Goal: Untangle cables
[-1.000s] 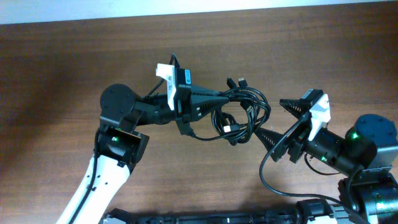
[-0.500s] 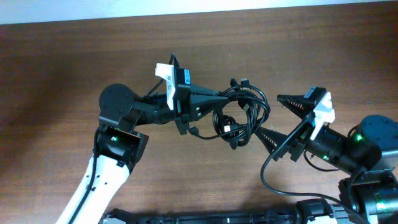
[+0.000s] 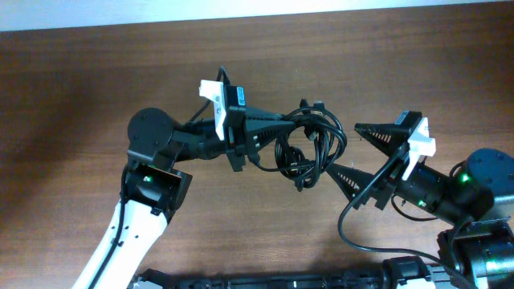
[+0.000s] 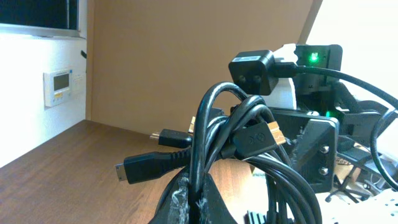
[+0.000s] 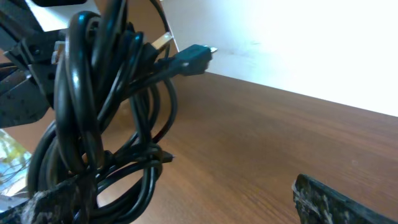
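The cables are a tangled bundle of thin black cords with plug ends, held up off the table. My left gripper is shut on a strand at the bundle's left side. In the left wrist view its jaws pinch one cord, and the cables loop up with black plugs sticking out left. My right gripper is open wide just right of the bundle. In the right wrist view the cables hang at the left by one finger; the other finger is far right.
The brown wooden table lies under both arms. A thicker black wire fixed to the right arm loops below its wrist. A white wall borders the table's far edge.
The bundle still hangs in nearly the same place, and my left gripper has not moved. My right gripper has turned slightly, its jaws still wide open.
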`<state>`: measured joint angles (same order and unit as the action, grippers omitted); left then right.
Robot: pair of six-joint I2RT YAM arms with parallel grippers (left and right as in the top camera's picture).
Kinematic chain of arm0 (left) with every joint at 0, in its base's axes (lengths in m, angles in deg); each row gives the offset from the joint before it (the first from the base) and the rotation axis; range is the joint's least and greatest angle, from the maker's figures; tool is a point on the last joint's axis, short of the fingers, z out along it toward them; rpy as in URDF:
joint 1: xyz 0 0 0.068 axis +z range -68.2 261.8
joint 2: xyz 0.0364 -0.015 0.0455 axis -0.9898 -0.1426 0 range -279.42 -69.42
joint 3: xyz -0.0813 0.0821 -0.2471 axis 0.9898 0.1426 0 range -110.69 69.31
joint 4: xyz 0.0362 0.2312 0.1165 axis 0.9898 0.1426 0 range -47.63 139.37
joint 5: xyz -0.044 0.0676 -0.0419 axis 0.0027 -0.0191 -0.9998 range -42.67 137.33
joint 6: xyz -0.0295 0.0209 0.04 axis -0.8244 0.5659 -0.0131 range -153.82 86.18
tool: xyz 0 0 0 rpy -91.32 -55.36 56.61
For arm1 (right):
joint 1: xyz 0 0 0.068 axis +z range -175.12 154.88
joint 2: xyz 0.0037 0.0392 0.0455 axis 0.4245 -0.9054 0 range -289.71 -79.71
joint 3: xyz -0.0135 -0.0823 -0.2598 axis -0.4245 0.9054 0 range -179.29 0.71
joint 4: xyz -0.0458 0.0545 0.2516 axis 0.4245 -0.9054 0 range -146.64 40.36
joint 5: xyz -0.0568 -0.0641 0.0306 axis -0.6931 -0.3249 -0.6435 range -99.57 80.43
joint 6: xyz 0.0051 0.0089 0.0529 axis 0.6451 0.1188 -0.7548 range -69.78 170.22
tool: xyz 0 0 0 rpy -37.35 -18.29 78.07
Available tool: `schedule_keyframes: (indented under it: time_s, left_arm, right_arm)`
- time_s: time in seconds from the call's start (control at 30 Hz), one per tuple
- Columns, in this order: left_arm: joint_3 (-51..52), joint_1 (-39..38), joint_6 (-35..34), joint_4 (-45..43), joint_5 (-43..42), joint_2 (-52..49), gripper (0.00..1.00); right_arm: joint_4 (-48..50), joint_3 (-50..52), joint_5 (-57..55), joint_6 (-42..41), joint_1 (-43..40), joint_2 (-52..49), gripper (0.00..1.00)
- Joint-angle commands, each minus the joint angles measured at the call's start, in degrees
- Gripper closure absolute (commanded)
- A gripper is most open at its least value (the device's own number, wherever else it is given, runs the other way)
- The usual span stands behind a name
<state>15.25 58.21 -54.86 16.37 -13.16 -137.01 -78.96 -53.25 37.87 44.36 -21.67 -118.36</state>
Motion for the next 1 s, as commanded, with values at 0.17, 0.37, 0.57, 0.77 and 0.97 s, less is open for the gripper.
schedule_keyframes:
  time_s: [0.17,0.37,0.57,0.77,0.97]
  left_arm:
    - [-1.0,-0.1,0.1,-0.1,1.9,1.0,1.00]
    - [-1.0,-0.3,0.1,-0.1,0.2,1.0,1.00]
    - [-1.0,-0.4,0.1,0.0,-2.9,1.0,1.00]
    - [-1.0,-0.4,0.1,0.2,-3.5,1.0,1.00]
    - [-1.0,-0.4,0.1,1.7,-4.8,1.0,1.00]
  right_arm:
    - [0.5,-1.5,3.7,-0.8,-0.1,0.0,0.01]
    - [1.8,-1.5,4.9,-0.9,-0.1,0.0,0.01]
    - [3.9,-1.5,4.6,-0.9,-0.1,-1.2,0.00]
    - [5.0,-1.5,4.6,-4.3,-0.1,-5.2,0.04]
    - [7.0,-1.5,4.4,-5.6,-0.1,-9.0,0.06]
